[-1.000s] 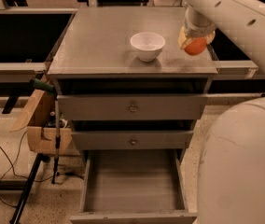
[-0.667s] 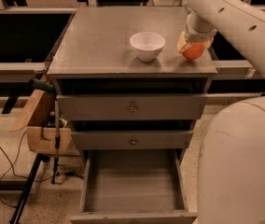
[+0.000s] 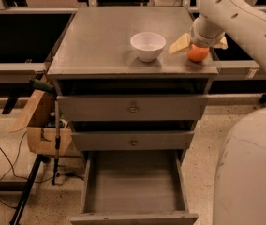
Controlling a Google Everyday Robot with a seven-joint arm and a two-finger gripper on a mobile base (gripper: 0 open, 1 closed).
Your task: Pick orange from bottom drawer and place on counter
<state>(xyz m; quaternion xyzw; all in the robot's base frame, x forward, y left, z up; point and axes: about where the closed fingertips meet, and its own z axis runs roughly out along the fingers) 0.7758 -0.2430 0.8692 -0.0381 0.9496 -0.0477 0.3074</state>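
Observation:
The orange sits on the grey counter near its right front corner, to the right of a white bowl. My gripper comes in from the upper right and hovers right over the orange, with its yellowish fingers spread wide on either side of it. The jaws are open and the fruit rests on the surface. The bottom drawer is pulled out and shows a bare grey floor. The two upper drawers with round knobs are slightly open.
My white arm spans the upper right and my white body fills the lower right beside the open drawer. A cardboard box, a stand and cables are on the floor to the left. Dark tables flank the cabinet.
The gripper lowered the orange onto the counter and its fingers have spread open, letting go of it. The bowl and drawers have not moved.

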